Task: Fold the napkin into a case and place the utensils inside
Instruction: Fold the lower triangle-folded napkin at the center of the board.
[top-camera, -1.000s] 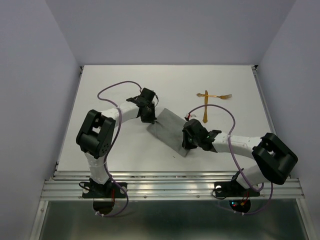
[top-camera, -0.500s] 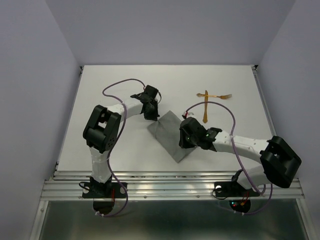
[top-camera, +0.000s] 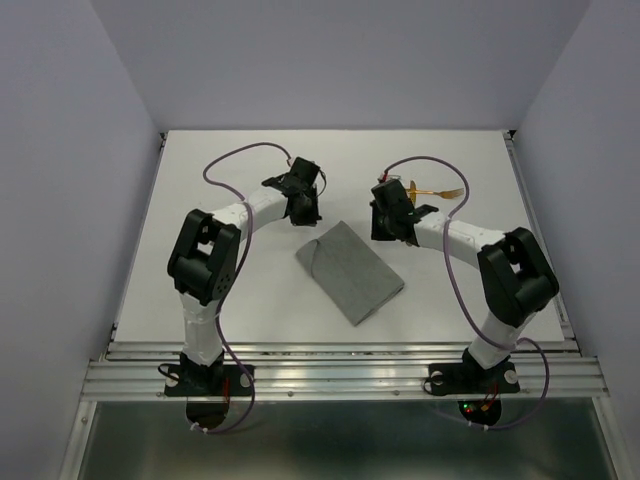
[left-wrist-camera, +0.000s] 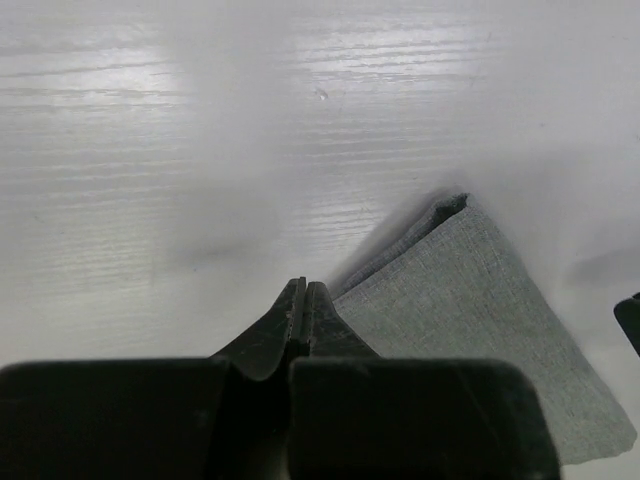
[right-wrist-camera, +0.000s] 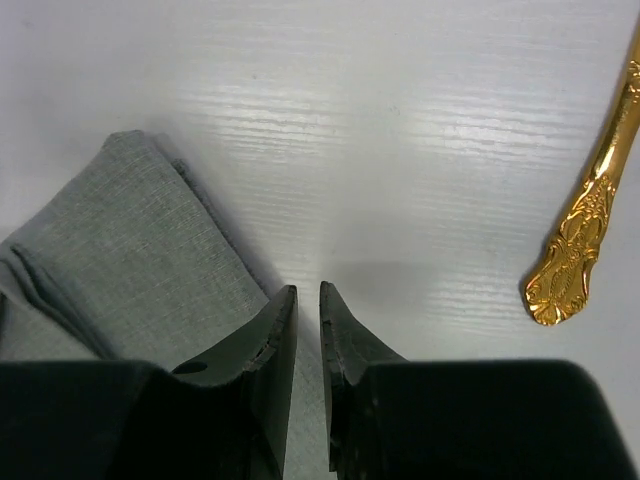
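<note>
Grey case flat, desk middle; golden utensils toward far right corner; left jaws pinched together, empty; right jaws narrowly parted, empty.

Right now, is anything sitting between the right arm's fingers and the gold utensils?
Nothing visible. In the right wrist view, only bare table separates the right arm's fingers from the nearest utensil handle, ahead and toward that view's right. The folded napkin lies on the opposite side, out of the path.
</note>
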